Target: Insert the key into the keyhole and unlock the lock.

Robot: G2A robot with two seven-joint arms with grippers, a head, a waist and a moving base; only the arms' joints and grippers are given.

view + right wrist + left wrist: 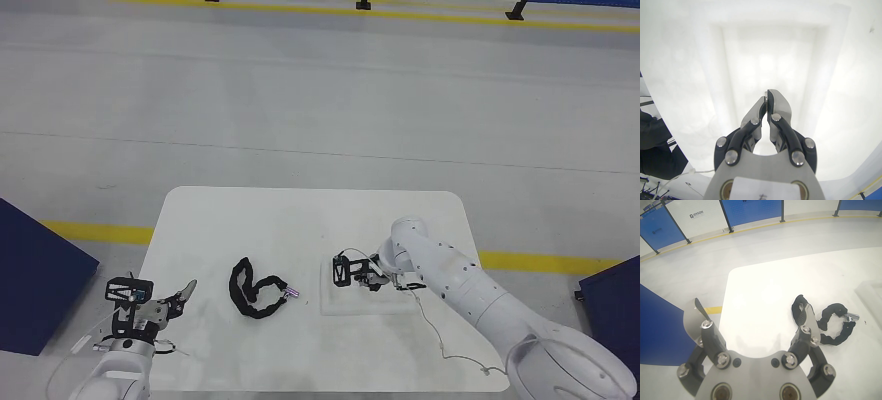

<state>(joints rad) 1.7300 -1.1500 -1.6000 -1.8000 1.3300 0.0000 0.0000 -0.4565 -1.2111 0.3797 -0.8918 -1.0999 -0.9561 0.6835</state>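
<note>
– Black fabric-sleeved chain lock (255, 290) lies looped about the middle of the white round-cornered table (300, 215). Its short silver metal lock end (290, 293) points toward the right edge.
– Which arm do I send?
– I'd say my right gripper (766, 98). It hangs over the shallow white tray (345, 302), just beside the chain on the right-edge side. Its pads are pressed together on a thin silvery metal key (765, 93), or what I take for one. The lock end faces it, so the approach looks roughly end-on.
– And the other?
– My left gripper (753, 310) sits by the near left corner, fingers spread wide and holding nothing, with the chain's loops between it and the lock end.
– Any markings?
– None I can make out on lock or key.
</note>
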